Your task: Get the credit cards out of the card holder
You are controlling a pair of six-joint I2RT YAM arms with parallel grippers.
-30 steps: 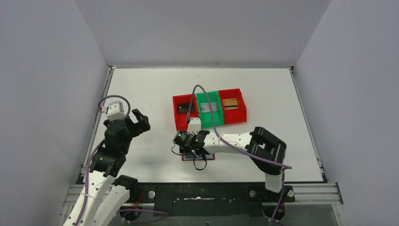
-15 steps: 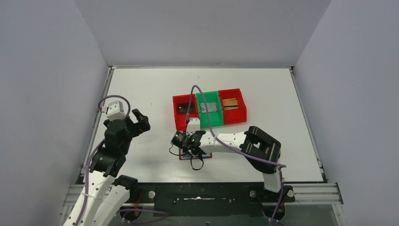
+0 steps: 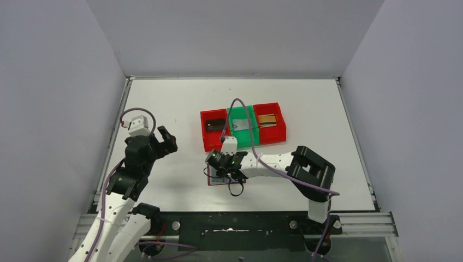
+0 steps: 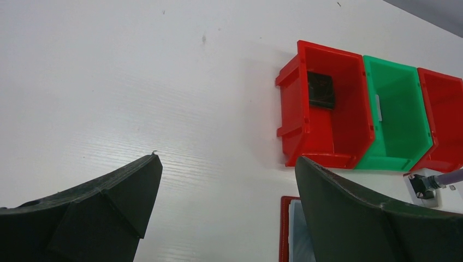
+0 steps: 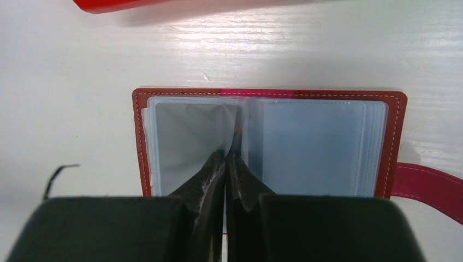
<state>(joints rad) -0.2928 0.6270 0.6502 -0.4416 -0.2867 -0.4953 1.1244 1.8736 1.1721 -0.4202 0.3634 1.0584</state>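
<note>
Pale grey walls [image 3: 54, 82] close in on three sides of a white table [image 3: 164, 98], with both arms bolted to a metal rail [image 3: 360, 221] at its near edge. Toward the middle of the table three plastic bins stand touching in a row: a left red bin [image 3: 214, 143], a green bin [image 3: 248, 139] and a right red bin [image 3: 273, 134]. Each holds one of the credit cards: a dark card [image 3: 216, 124] in the left red bin, a silvery-grey card [image 3: 245, 125] in the green one, and a gold card [image 3: 267, 119] in the right red one.

Nearer the arms, in front of the bins and apart from them, the card holder [image 5: 316, 147] lies open and flat on the table, its dark red edge framing pale blue-grey sleeves [image 5: 185, 136] and its snap tab [image 5: 431, 183] sticking out to one side. The right gripper [image 5: 225, 158] is down on it, fingertips pressed together at the centre fold between the two sleeve stacks. Whether a sleeve leaf is caught between them cannot be told.

The left gripper [image 4: 228, 159] hangs over the left part of the table, well apart from the holder, its jaws spread wide around nothing. A purple cable [image 3: 240, 109] loops from the right arm across the green bin.
</note>
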